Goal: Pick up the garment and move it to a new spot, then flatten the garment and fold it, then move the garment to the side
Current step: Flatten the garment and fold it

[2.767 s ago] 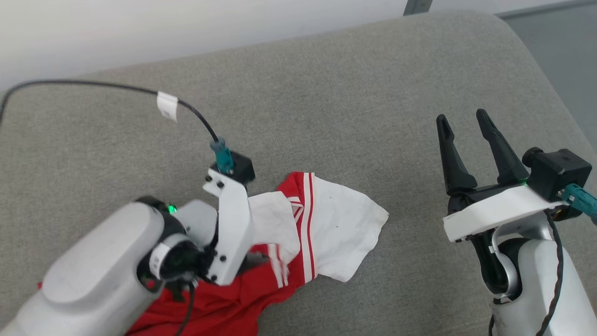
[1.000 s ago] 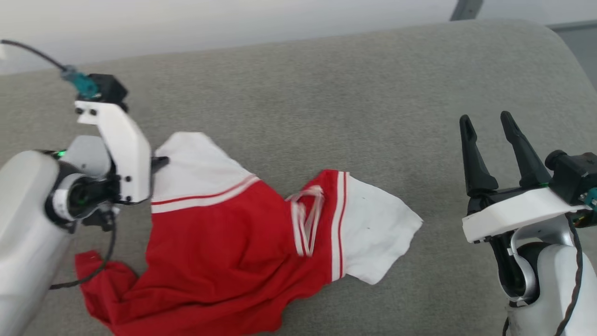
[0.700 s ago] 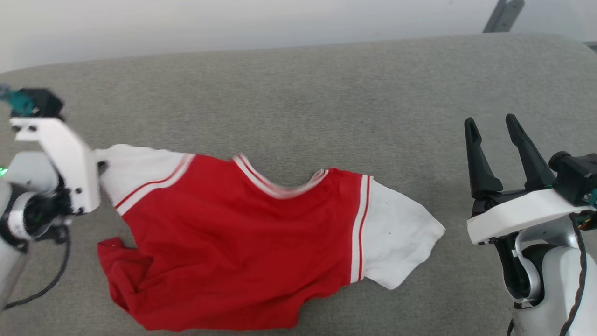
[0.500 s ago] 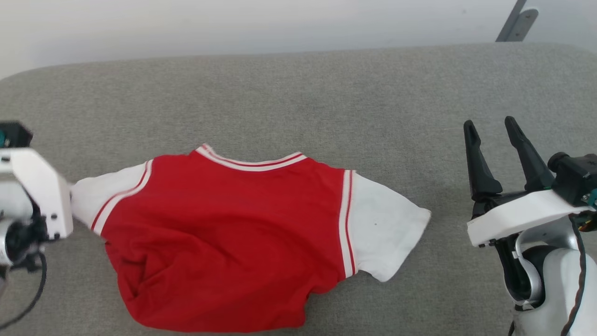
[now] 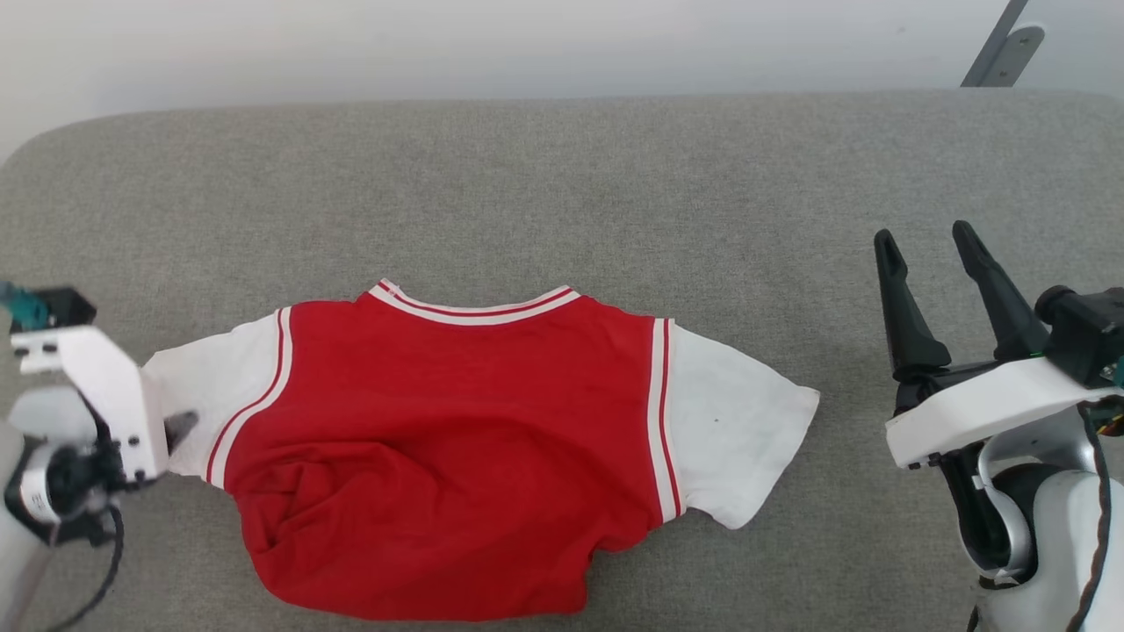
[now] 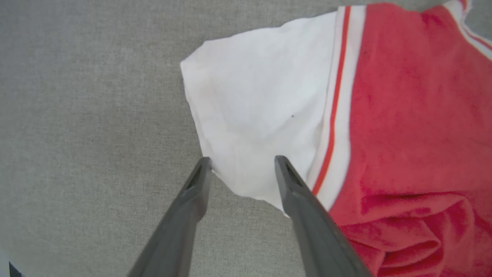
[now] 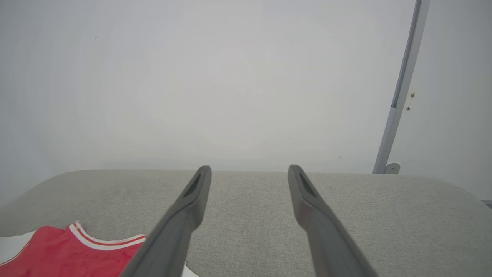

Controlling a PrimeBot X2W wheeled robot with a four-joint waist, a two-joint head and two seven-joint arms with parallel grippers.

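Grey cushion (image 5: 562, 193): a broad fabric surface with rounded far corners; it bears the shirt.
Wall (image 5: 439, 44): pale and plain, rising behind the cushion's far edge.
Garment (image 5: 457, 439): lies on the cushion, left of centre in the head view and near its front edge, a plain red panel facing up. The striped collar (image 5: 474, 307) points toward the wall and a white sleeve spreads out to each side. The lower body is crumpled, with a rolled red fold (image 6: 407, 231) beside the left sleeve.
Right gripper (image 5: 922, 235): held above the cushion, well apart from the shirt's right sleeve (image 5: 738, 430). Its fingers stand spread wide and hold nothing; in the right wrist view they point toward the wall.
Left gripper (image 6: 242, 163): sits at the shirt's left sleeve (image 6: 261, 104). Its fingers are parted, not clamped, and the tips straddle the sleeve's lower corner. Whether they touch the cloth I cannot tell.
Metal post (image 7: 401, 88): a thin grey strip on the wall, far right, with a small bracket (image 7: 392, 168) at its foot.
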